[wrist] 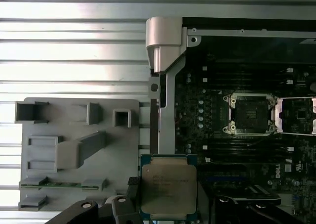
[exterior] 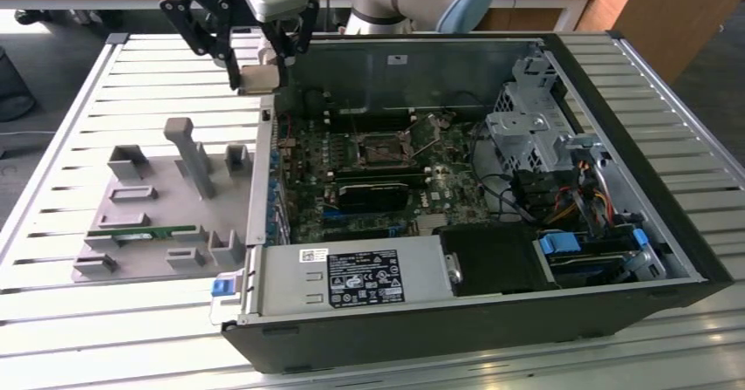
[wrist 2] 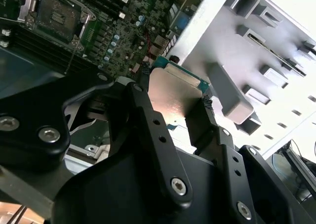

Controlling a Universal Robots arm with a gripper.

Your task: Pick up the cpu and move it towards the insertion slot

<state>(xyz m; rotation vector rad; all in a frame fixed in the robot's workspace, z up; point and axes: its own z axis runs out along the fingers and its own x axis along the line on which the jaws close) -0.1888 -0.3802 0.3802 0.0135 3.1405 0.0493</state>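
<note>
My gripper hangs over the far left wall of the open computer case, shut on the cpu. The cpu is a flat square chip with a silvery top and a green rim, held level by its two side edges between the black fingers. In the second wrist view the cpu sits between those fingers, above the case wall. The insertion slot is a square socket with a shiny frame and dark centre, lying on the motherboard inside the case, apart from the chip. It also shows in both wrist views as the insertion slot.
A grey fixture plate with upright holders lies on the slatted table at the exterior view's left, with a green memory stick on it. Inside the case are a power supply, a drive cage and cables.
</note>
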